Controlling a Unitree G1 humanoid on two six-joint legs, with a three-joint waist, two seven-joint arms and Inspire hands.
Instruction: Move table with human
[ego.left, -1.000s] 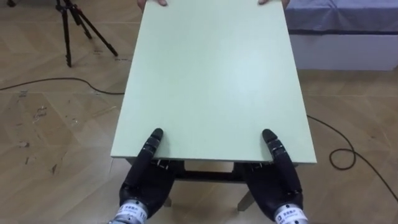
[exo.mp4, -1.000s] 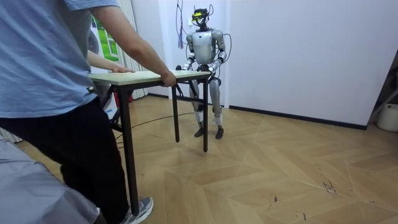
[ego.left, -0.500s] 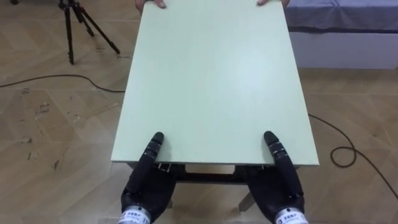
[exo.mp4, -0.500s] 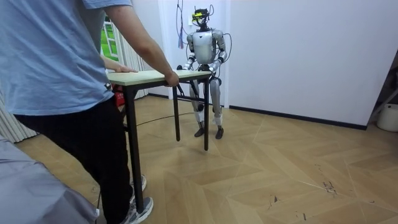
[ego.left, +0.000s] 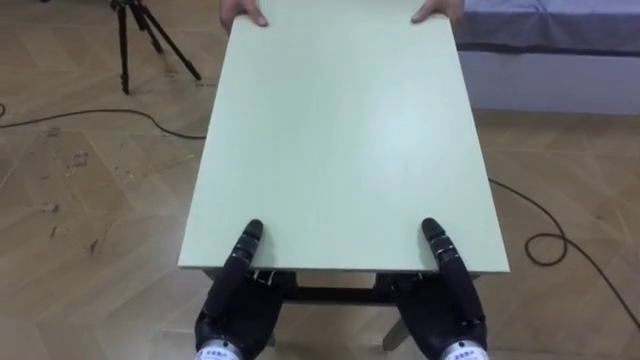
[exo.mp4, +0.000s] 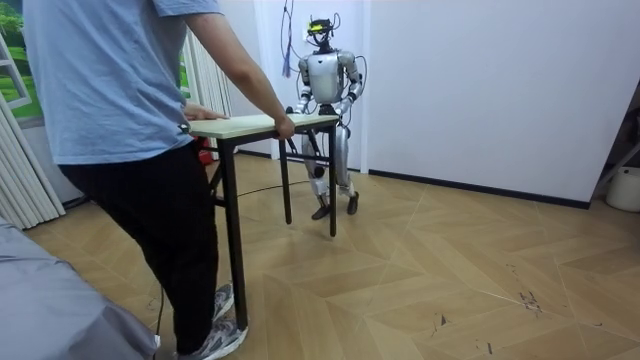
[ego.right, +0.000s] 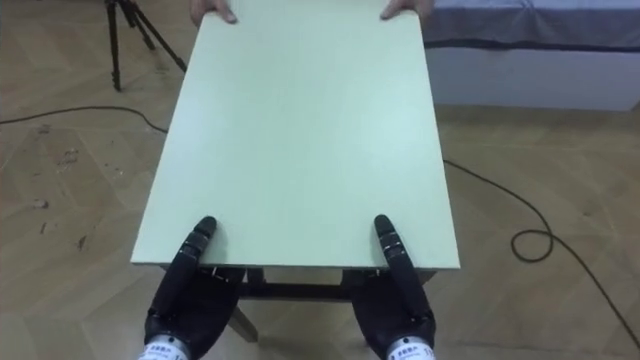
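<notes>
Eye views: robot hands (ego.left: 238, 300) (ego.left: 447, 305) gripping table (ego.left: 340, 130) edge

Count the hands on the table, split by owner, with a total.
Robot's hands on the near edge of the table: 2 (left hand, right hand)
Person's hands at the far corners: 2
Total: 4

The table (ego.left: 340, 130) has a smooth, matt, pale green top with a soft sheen, on legs (exo.mp4: 232, 230) that look like dark painted metal. The floor (exo.mp4: 450, 270) is wood parquet, scuffed in spots. The shirt (exo.mp4: 100, 70) is plain blue cloth.
</notes>
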